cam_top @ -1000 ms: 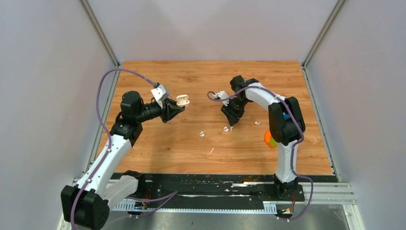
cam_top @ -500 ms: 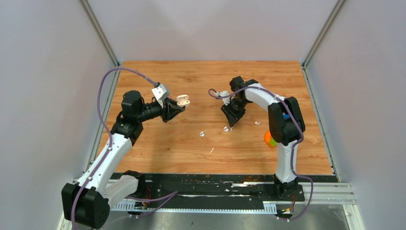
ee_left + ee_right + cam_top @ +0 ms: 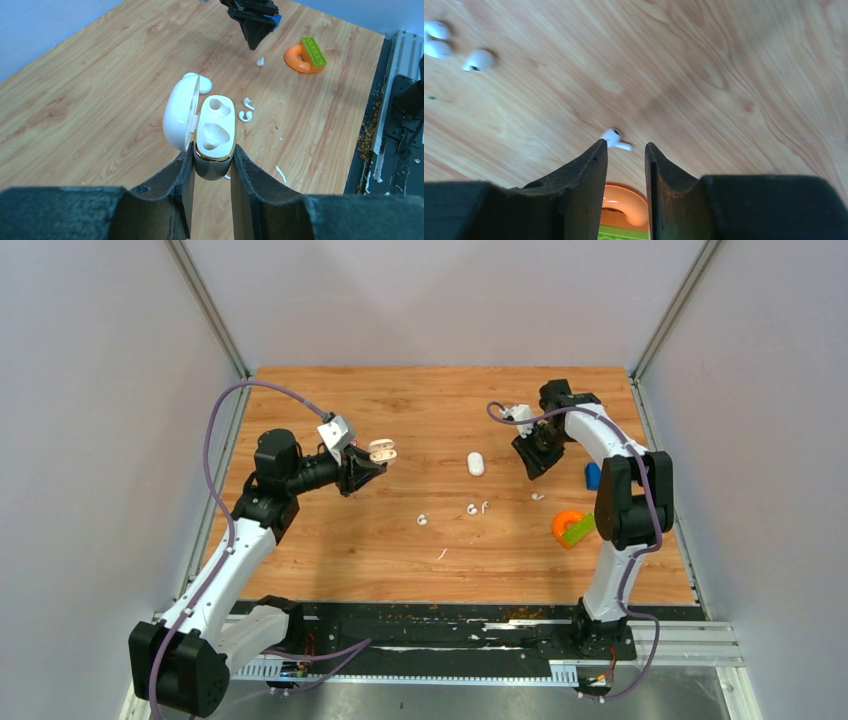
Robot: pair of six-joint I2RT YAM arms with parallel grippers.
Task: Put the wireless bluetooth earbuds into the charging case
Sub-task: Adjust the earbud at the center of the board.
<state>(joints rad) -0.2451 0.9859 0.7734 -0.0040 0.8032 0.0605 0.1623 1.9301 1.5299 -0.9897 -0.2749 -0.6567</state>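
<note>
White earbuds (image 3: pixel 471 508) lie loose mid-worktop, well apart from L fingers (image 3: pixel 182 172), which clamp the charging case (image 3: pixel 216 127), lid open. R fingers (image 3: pixel 589 170) hover right of centre, narrow gap, nothing held, w/ one earbud (image 3: pixel 614 137) just beyond their tips. Orange ring (image 3: pixel 562 524) w/ green brick (image 3: pixel 579 530) nr right edge.

a wood-grain worktop (image 3: pixel 400 570) sits boxed in by plain pale grey walls (image 3: pixel 90 390), with slim metal posts (image 3: pixel 207 308) at the back corners. a black strip (image 3: pixel 420 618) and a metal rail (image 3: pixel 690 640) edge its near side. the light is soft and even.
</note>
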